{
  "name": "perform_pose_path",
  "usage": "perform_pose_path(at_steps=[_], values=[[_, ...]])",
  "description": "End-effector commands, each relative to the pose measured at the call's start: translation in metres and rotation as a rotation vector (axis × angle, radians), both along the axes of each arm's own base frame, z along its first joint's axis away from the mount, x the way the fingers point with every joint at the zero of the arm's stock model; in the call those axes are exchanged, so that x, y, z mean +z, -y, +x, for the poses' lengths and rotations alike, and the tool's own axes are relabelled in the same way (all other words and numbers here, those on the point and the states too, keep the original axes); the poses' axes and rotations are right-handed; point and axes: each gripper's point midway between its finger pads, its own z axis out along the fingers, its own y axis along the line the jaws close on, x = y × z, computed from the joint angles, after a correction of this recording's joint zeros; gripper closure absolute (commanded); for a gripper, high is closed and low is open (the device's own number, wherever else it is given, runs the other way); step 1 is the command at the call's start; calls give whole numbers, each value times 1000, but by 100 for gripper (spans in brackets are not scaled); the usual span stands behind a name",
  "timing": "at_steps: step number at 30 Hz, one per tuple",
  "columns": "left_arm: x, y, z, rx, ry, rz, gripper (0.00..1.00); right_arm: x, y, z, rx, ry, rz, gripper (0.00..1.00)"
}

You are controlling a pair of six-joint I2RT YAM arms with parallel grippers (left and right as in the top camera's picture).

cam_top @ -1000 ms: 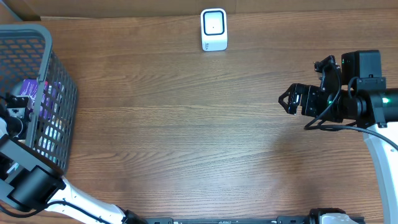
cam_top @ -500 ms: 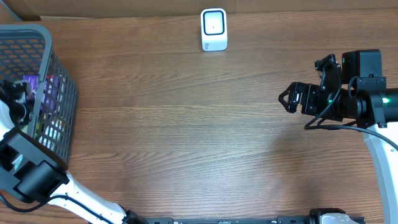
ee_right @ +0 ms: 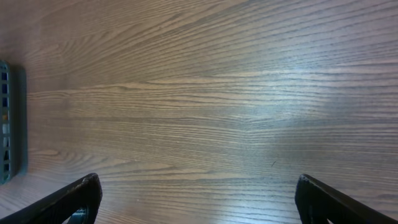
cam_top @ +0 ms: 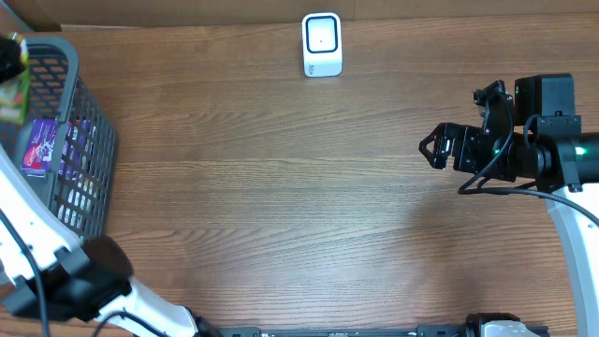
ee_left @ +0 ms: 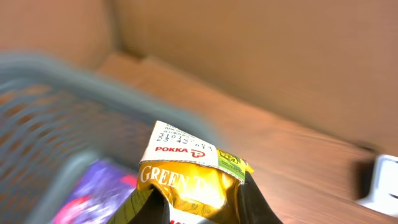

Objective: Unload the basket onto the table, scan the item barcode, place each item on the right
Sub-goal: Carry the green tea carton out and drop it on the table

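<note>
Currently left gripper [ee_left: 202,208] is clamping the green tea packet [ee_left: 186,168] above the basket [cam_top: 89,112] — pickup done; scanner [cam_top: 322,44] pass pending, right gripper [cam_top: 434,150] gaping idle.

Black right end effector [cam_top: 431,152]; green LED [cam_top: 580,150] behind it, black cable [cam_top: 487,190] looped beneath, white link [cam_top: 569,225] further back.
</note>
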Motion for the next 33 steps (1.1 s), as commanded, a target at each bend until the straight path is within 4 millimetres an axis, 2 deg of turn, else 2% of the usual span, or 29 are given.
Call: perform_pose_path(at_steps=[1, 2, 3, 4, 6, 7, 9, 11, 14, 19, 20, 22, 24, 26, 27, 28, 30, 32, 33], values=[[69, 102, -10, -220, 146, 11, 86, 9, -1, 5, 6, 31, -2, 0], [70, 144, -13, -315, 125, 16, 89, 8, -1, 3, 6, 25, -2, 0], [62, 173, -14, -374, 87, -2, 96, 8, -1, 3, 6, 21, -2, 0], [50, 197, -16, -419, 33, -14, 96, 8, -1, 2, 6, 19, -2, 0], [15, 239, -18, -499, -100, -31, 96, 7, -1, 2, 6, 18, -2, 0], [-10, 266, -21, -580, -187, -37, 96, 7, -1, 2, 6, 18, -3, 0], [-45, 301, -23, -679, -298, -45, 94, 8, -1, 2, 6, 19, -3, 0], [-89, 338, -25, -802, -419, -29, 94, 7, -1, 2, 6, 18, -3, 0], [-155, 377, -33, -923, -599, 17, 94, 7, -1, 2, 6, 18, -3, 0], [-253, 417, -43, -995, -842, 78, 92, 8, -1, 2, 6, 19, -4, 0], [-275, 427, -47, -1014, -896, 80, 89, 7, 0, 2, 4, 19, -8, 0], [-301, 438, -53, -1036, -958, 86, 81, 7, 1, 2, 1, 19, -13, 0], [-311, 444, -55, -1046, -976, 100, 62, 7, 1, 2, 1, 19, -13, 0], [-313, 446, -53, -1046, -968, 123, 42, 7, 1, 2, 1, 19, -13, 0], [-310, 446, -51, -1044, -958, 130, 32, 7, 1, 2, 1, 19, -13, 0], [-301, 445, -45, -1016, -937, 134, 16, 7, 1, 2, 1, 19, -13, 0], [-286, 444, -39, -983, -907, 122, 0, 7, 1, 2, 1, 19, -13, 0], [-253, 437, -26, -930, -842, 112, 0, 7, 1, 2, 1, 19, -12, 0], [-229, 427, -18, -884, -794, 111, 0, 7, 1, 2, 1, 18, -12, 0]])
